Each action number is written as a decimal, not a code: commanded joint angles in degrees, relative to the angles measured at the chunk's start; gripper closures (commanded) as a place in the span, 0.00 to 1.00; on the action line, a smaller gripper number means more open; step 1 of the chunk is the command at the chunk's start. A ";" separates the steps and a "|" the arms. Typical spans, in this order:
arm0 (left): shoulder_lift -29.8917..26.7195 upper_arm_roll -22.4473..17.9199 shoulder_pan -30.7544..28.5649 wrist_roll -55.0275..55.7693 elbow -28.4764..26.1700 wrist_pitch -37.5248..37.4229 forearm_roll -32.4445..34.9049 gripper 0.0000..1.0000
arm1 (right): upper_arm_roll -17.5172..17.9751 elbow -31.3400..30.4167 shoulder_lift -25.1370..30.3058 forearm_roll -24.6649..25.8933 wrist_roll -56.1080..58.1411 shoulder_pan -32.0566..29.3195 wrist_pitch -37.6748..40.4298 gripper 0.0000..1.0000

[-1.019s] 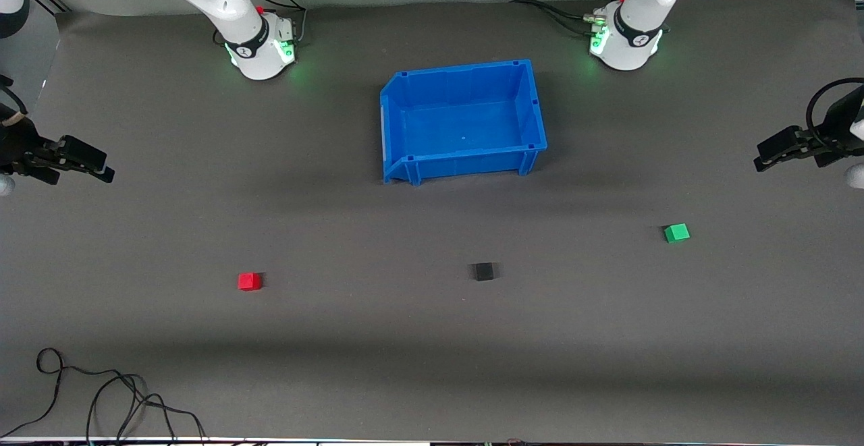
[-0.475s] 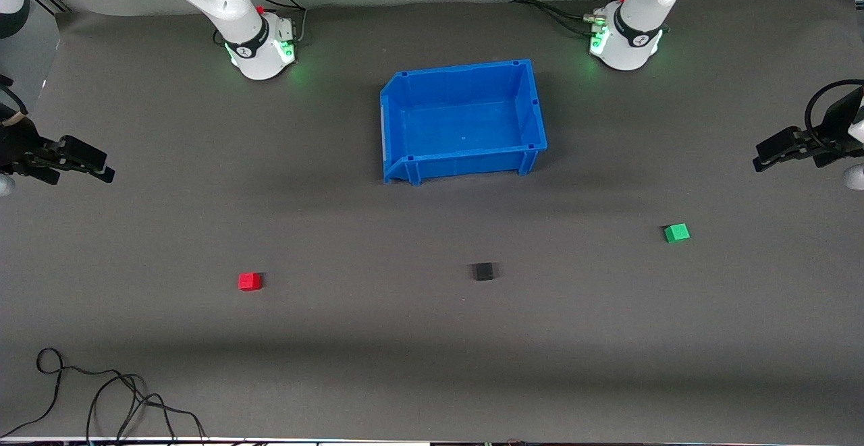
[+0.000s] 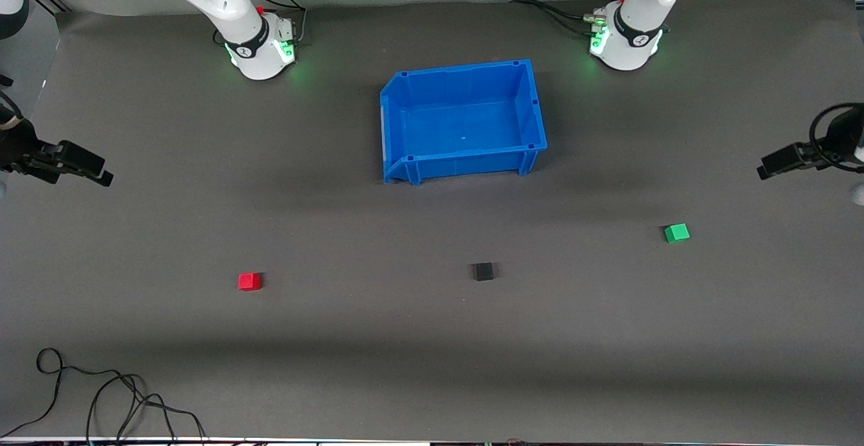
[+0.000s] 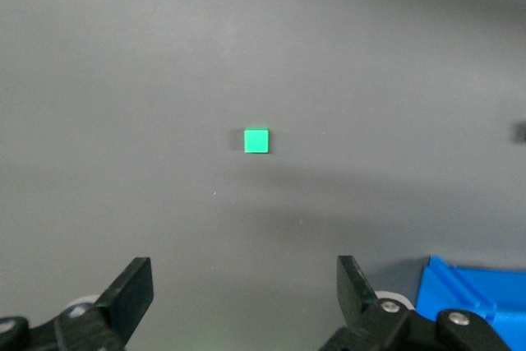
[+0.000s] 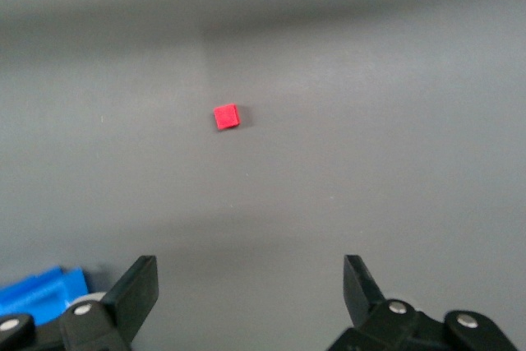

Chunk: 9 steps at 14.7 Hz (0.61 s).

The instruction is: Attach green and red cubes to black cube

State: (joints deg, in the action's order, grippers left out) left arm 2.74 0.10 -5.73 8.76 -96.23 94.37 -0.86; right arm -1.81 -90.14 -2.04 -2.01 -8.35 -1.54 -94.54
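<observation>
We see the three cubes lying apart on the dark surface. The black cube sits nearer the front camera than the blue bin, and the bin holds nothing that we can see. The red cube lies toward the right arm's end of the surface, well apart from the black cube. The green cube lies toward the left arm's end, a little farther from the front camera than the black cube, and also well apart from it.

Our left claw hangs over the left arm's end of the surface, released, its fingers spread wide and holding nothing. In the left wrist view the green cube shows between the spread fingers but well apart from them, down on the surface.

Our right claw hangs over the right arm's end, likewise released and empty. In the right wrist view the red cube lies on the surface well clear of its fingers.
</observation>
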 commanded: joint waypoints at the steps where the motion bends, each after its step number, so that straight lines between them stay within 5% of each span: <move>1: 3.66 0.26 -1.03 9.49 -0.01 1.25 0.24 0.01 | 0.06 7.07 -5.24 -0.70 -15.05 0.66 0.41 0.00; 4: 4.56 0.26 -1.30 21.08 -5.26 9.57 0.07 0.02 | -0.21 9.54 -7.62 -6.68 -32.54 0.66 0.41 0.00; 9: 10.07 0.26 -1.30 43.48 -9.23 14.88 0.06 0.01 | 0.14 9.81 -10.17 -7.92 -59.73 0.66 1.11 0.00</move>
State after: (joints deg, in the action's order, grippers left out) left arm 10.85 0.11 -6.84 43.85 -104.37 108.24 -0.87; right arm -1.54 -82.40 -9.94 -8.86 -59.59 -1.23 -94.51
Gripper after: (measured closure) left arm 0.009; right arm 0.000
